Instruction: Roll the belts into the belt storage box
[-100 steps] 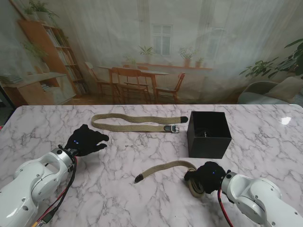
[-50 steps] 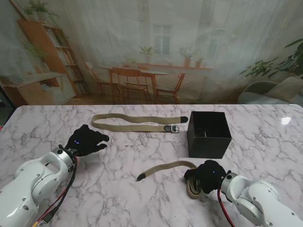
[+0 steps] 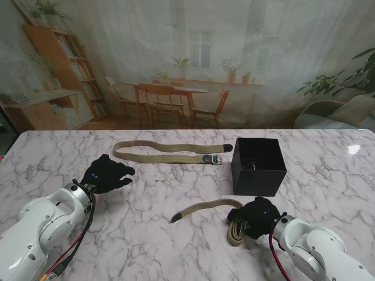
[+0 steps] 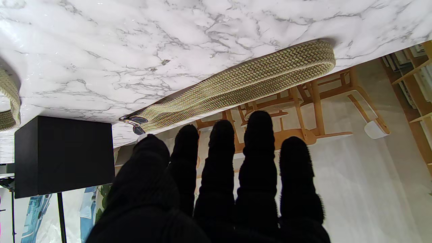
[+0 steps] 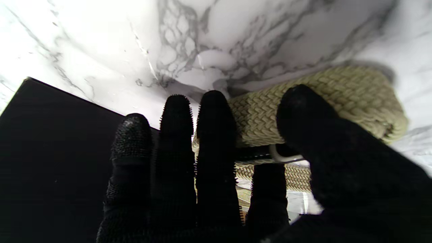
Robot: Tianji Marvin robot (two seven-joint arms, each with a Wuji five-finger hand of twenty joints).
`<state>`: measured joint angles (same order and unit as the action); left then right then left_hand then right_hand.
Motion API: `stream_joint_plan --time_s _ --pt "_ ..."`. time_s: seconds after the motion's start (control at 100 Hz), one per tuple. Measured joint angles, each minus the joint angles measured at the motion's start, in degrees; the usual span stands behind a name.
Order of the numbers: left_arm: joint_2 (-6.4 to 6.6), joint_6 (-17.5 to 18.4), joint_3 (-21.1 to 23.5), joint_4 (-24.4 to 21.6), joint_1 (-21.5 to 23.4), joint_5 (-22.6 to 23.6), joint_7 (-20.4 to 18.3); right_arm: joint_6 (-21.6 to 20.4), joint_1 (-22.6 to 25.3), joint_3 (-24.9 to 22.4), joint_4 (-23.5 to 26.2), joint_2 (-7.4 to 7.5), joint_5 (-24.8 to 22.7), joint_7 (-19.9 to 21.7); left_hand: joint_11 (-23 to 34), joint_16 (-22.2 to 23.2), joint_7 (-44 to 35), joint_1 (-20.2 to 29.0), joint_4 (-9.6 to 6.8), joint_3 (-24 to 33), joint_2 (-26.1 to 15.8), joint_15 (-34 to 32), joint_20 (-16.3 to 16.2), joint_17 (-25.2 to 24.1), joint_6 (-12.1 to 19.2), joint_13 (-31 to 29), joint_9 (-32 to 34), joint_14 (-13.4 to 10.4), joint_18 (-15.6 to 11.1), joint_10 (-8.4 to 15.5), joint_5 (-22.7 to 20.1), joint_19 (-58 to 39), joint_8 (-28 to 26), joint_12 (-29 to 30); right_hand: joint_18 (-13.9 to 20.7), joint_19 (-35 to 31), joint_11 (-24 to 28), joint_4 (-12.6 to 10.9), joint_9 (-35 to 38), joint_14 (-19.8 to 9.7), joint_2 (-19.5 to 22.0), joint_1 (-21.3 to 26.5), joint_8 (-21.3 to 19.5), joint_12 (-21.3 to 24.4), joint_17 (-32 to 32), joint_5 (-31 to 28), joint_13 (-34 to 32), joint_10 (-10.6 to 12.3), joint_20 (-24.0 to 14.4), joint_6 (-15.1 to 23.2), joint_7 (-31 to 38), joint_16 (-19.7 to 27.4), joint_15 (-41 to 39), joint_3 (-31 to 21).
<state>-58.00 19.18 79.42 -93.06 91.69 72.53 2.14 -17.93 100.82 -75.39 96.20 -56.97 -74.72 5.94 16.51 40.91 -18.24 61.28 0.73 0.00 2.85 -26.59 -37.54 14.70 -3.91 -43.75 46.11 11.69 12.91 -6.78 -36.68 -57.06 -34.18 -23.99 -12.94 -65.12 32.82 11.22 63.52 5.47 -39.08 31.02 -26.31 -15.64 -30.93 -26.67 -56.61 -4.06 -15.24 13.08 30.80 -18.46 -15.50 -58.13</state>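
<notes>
Your right robot hand (image 3: pixel 258 217) pinches the coiled end of the near belt (image 3: pixel 206 207) on the counter (image 3: pixel 146 234); its loose tail runs leftward — away from the box (image 3: pixel 258 166), just beyond the coil. Left robot hand (image 3: pixel 107 173) hovers spread, empty — the far belt (image 3: pixel 167 151) lies beyond it.
</notes>
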Motion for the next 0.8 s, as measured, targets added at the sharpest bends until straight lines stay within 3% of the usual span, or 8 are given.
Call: stream_joint_plan --time_s 0.16,0.26,0.35,0.42,0.48,0.51,0.75,0.8 --pt "0.01 0.0 0.0 0.1 0.0 0.0 0.0 1.1 0.2 0.3 0.0 -0.07 0.0 -0.2 0.0 0.0 0.0 0.0 0.00 0.0 0.0 0.0 0.0 0.0 0.0 0.0 0.0 0.0 0.0 0.0 0.0 0.0 0.0 0.0 -3.1 1.0 0.7 0.0 -8.7 2.5 0.0 0.0 6.3 0.0 1.3 -0.5 3.5 -6.5 0.0 0.7 0.0 0.0 0.0 -0.6" --pt "0.01 0.0 0.0 0.1 0.0 0.0 0.1 1.9 0.2 0.6 0.0 -0.10 0.2 -0.8 0.0 0.0 0.0 0.0 0.00 0.0 0.0 0.0 0.0 0.0 0.0 0.0 0.0 0.0 0.0 0.0 0.0 0.0 0.0 0.0 -4.2 1.3 -0.3 0.7 -16.0 3.9 -0.4 0.0 7.9 0.9 2.0 -2.6 5.8 -10.1 0.0 1.3 -0.1 0.0 0.2 -0.6" --pt "0.01 0.0 0.1 0.1 0.0 0.0 0.1 2.3 0.1 0.9 -0.1 -0.18 0.6 -1.1 0.0 0.0 0.0 0.0 0.00 0.0 0.0 0.0 0.0 0.0 0.0 0.0 0.0 0.0 0.0 0.0 0.0 0.0 0.0 0.0 -4.8 1.8 -6.1 2.4 -22.8 3.9 -1.5 -0.1 8.8 1.8 2.4 -4.8 6.5 -12.5 0.0 1.3 -0.2 0.6 0.6 -0.3" --pt "0.01 0.0 0.1 0.1 0.0 0.0 0.1 2.4 0.0 1.1 -0.3 -0.23 1.0 -1.4 0.0 0.0 0.0 0.0 0.00 0.0 0.0 0.0 0.0 0.0 0.0 0.0 0.0 0.0 0.0 0.0 0.0 0.0 0.0 0.0 -5.6 2.0 -12.6 5.3 -29.3 3.3 -2.6 -3.4 8.9 2.7 2.9 -8.2 9.0 -11.2 0.0 -0.5 6.1 0.9 0.6 3.5" --pt "0.01 0.0 0.1 0.1 0.0 0.0 0.1 2.4 -0.1 1.3 -0.6 -0.27 1.3 -1.9 0.0 0.0 0.0 0.0 0.00 0.0 0.0 0.0 0.0 0.0 0.0 0.0 0.0 0.0 0.0 0.0 0.0 0.0 0.0 0.0 -5.9 2.5 -13.4 5.8 -30.3 3.3 -2.7 -4.2 9.1 3.2 2.9 -9.5 9.2 -9.0 0.0 -4.3 12.5 1.3 0.6 4.8" --pt "0.01 0.0 0.1 0.1 0.0 0.0 0.1 2.4 -0.1 1.5 -0.8 -0.31 1.5 -2.1 0.0 0.0 0.0 0.0 0.00 0.0 0.0 0.0 0.0 0.0 0.0 0.0 0.0 0.0 0.0 0.0 0.0 0.0 0.0 0.0 -6.1 2.6 -13.4 5.8 -30.3 3.3 -2.7 -4.8 9.1 3.2 3.2 -9.7 9.2 -9.4 0.0 -5.3 14.2 1.3 0.6 4.8" --pt "0.01 0.0 0.0 0.2 0.0 0.0 0.1 3.2 -0.1 1.8 -1.6 -0.57 2.5 -3.5 0.0 0.0 0.0 0.0 0.00 0.0 0.0 0.0 0.0 0.0 0.0 0.0 0.0 0.0 0.0 0.0 0.0 0.0 0.0 0.0 -7.7 3.8 -13.4 5.8 -29.7 3.4 -3.2 -4.8 9.1 3.2 4.7 -9.9 11.0 -8.8 0.5 -6.0 16.2 2.1 0.0 4.8" --pt "0.01 0.0 0.0 0.2 0.0 0.0 0.1 3.2 -0.1 1.9 -1.7 -0.58 2.5 -3.8 0.0 0.0 0.0 0.0 0.00 0.0 0.0 0.0 0.0 0.0 0.0 0.0 0.0 0.0 0.0 0.0 0.0 0.0 0.0 0.0 -7.7 3.8 -13.4 5.8 -27.4 3.4 -3.2 -4.8 9.2 3.2 4.8 -10.4 11.0 -6.9 0.5 -6.7 16.2 2.1 0.0 4.8"
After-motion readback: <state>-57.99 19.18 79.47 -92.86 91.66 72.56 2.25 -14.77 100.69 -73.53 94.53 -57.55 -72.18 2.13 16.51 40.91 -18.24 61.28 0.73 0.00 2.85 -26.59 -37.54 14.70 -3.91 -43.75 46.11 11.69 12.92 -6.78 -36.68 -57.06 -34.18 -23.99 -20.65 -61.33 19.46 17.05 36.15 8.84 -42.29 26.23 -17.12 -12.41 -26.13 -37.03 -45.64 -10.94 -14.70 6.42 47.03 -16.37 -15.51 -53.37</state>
